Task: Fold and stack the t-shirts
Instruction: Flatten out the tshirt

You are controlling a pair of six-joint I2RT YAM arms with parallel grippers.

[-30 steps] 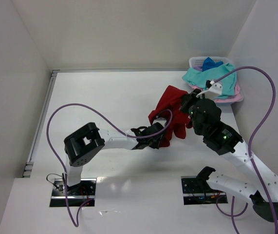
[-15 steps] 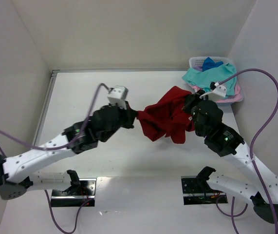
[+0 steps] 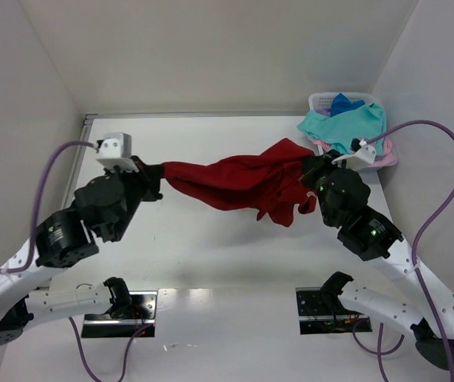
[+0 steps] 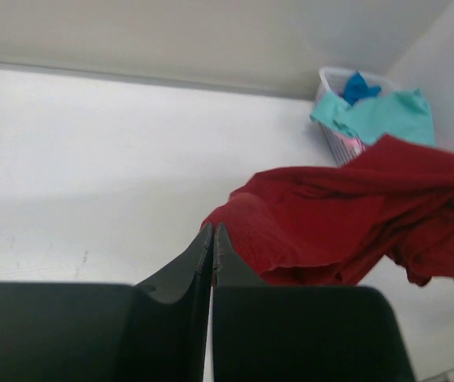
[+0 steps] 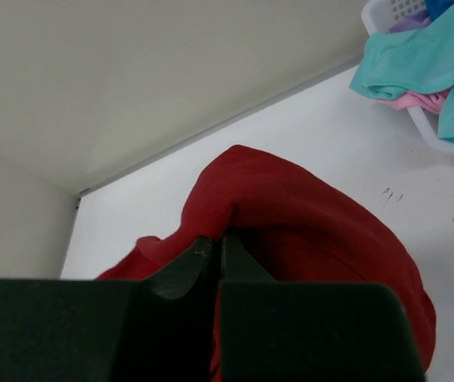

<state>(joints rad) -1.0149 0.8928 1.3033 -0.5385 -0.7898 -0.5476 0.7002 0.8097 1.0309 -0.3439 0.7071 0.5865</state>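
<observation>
— White tabletop; where's the dark red t-shirt?
— Stretched above it: left gripper clamps it at 9 o'clock, right gripper at 3.
— Progress?
— None folded; teal t-shirt waits in laundry basket, 1 o'clock.

The premises were judged to be a robotics laboratory test cell, not a home. A bare white table was found boxed in on three sides by plain white panels, with an aluminium rail along its left edge. A left arm and a right arm were seen fixed to metal plates at the near edge, and purple cables were seen looping exposed. The only domestic item noted was a plastic laundry basket heaped with t-shirts.
</observation>
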